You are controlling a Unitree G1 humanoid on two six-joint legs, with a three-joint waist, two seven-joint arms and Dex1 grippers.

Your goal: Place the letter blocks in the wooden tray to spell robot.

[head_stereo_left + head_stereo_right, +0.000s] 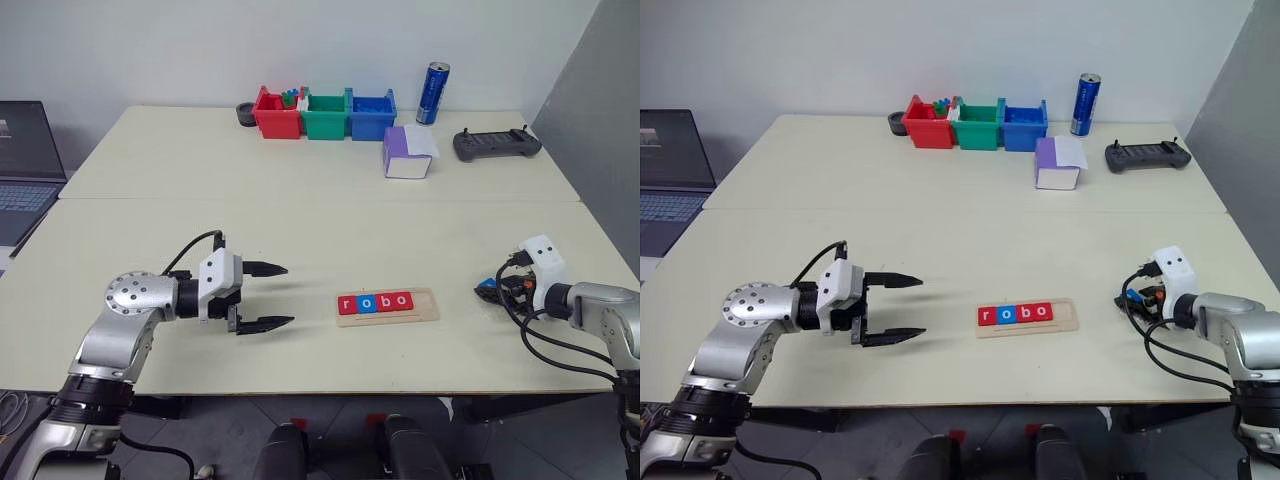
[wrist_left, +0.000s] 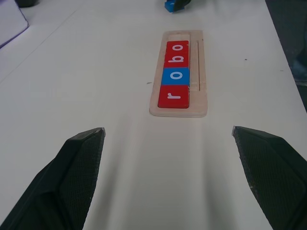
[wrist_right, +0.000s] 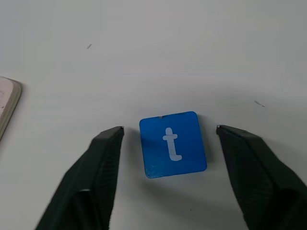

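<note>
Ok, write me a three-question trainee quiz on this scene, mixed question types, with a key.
1. True or false: the wooden tray already holds all five letter blocks.
2. Multiple choice: which letter is on the blue block lying on the table between the right gripper's jaws? A) r B) b C) t
3. Fill in the missing word: the left gripper hovers beside the tray with its jaws ____ and nothing between them.

Key:
1. False. It holds four tiles, reading r, o, b, o, with one slot free at the end.
2. C
3. open
</note>
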